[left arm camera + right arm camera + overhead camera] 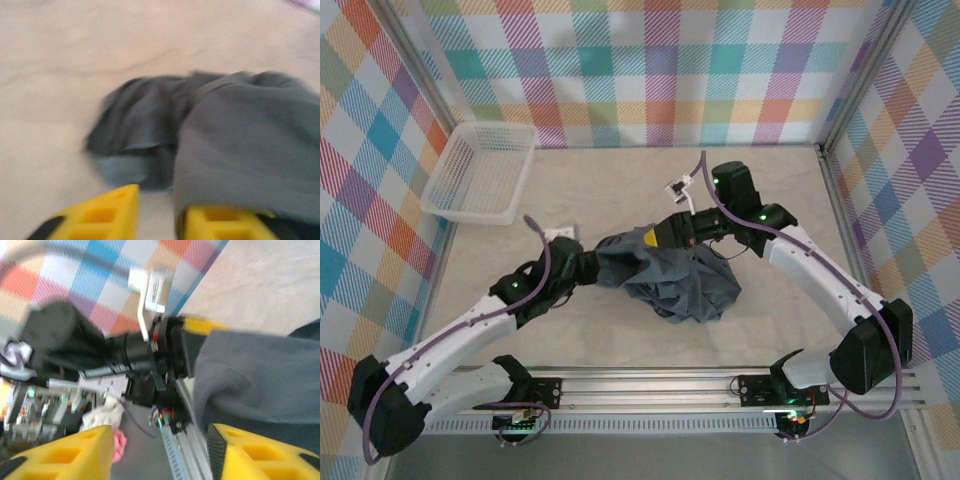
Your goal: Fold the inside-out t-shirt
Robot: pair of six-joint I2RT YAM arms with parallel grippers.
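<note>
Grey t-shirt [685, 285] drapes left end effector [157, 205], right end effector [160, 440] — parted.

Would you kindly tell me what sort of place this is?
Likely a robot test cell: plaid walls enclose a beige table, arms are bolted to a rail, and a t-shirt lies crumpled.

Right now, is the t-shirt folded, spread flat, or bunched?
Bunched. The t-shirt sits in a crumpled, creased heap; no flat layers or straight folded edges visible.
</note>
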